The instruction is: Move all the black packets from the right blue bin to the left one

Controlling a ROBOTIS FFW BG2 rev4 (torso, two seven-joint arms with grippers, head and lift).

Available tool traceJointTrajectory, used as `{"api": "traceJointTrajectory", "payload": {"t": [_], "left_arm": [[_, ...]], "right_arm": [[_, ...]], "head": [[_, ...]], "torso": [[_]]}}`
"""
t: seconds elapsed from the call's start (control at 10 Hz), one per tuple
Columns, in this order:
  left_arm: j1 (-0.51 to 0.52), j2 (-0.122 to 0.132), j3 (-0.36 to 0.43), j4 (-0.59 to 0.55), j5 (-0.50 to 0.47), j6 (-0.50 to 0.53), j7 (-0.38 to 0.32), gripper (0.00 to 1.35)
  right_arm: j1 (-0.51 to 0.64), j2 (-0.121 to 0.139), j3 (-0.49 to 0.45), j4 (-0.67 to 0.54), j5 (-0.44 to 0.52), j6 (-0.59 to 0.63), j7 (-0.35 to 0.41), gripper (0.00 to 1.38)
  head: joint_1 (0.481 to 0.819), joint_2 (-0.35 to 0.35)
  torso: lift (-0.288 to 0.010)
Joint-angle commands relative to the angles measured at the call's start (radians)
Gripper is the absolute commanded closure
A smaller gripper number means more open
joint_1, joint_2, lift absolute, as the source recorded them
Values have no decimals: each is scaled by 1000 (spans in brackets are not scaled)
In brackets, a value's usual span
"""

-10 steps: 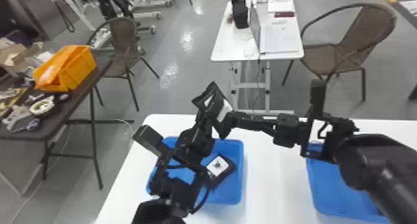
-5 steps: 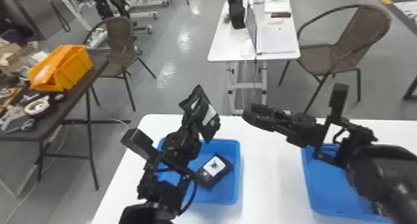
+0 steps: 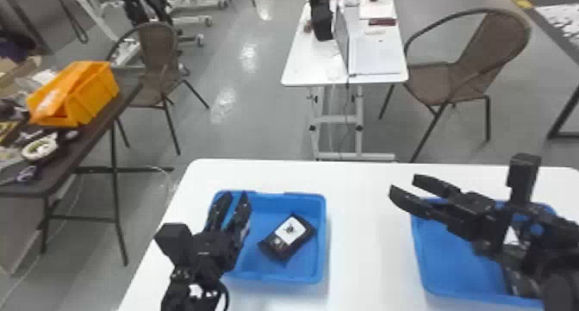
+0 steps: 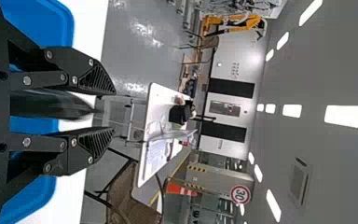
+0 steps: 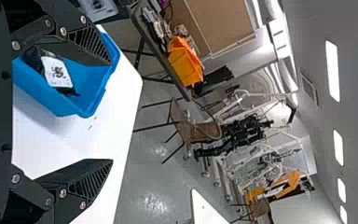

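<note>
Lowered since the earlier frame, the left end effector (image 3: pixel 235 195) sits over the left bin (image 3: pixel 323 245), its fingers parted around one black packet (image 4: pixel 46 103), edge-on between them; it likely need only drop. Just right, another packet (image 3: pixel 291 230) slants toward the desk's (image 3: pixel 366 228) far right corner. The right end effector (image 3: pixel 403 184), drawn back, hangs open by the right bin's (image 3: pixel 418 258) left edge.

Its jaws parted wide, the right gripper (image 3: pixel 403 184) faces a white counter (image 5: pixel 46 140), where a black packet (image 5: pixel 56 72) (white label showing) lies in a blue bin (image 5: pixel 89 100); a second black packet (image 5: pixel 98 8) shows at the view's edge, with an orange bin (image 5: pixel 185 61) on a dark table (image 5: pixel 182 91) beyond, near a brown chair (image 5: pixel 203 132)
</note>
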State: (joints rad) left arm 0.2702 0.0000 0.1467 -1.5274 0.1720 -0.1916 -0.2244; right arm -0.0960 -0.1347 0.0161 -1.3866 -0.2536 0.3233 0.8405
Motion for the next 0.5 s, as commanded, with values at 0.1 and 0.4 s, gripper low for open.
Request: {"api": "traceJointTrajectory", "payload": {"t": [0.1,0.4], "left_arm": [[-5,-3,5,38,-25,-51,0,85],[-3,-3,-10,6,-13,-157,2,127]], "right_arm": [[15,-8,-13,6,27,-13,0,318],[56,-6,-48,-49,146,5,-55,320]], "head": [[695,178],[695,163]], "torso": [[0],[0]]}}
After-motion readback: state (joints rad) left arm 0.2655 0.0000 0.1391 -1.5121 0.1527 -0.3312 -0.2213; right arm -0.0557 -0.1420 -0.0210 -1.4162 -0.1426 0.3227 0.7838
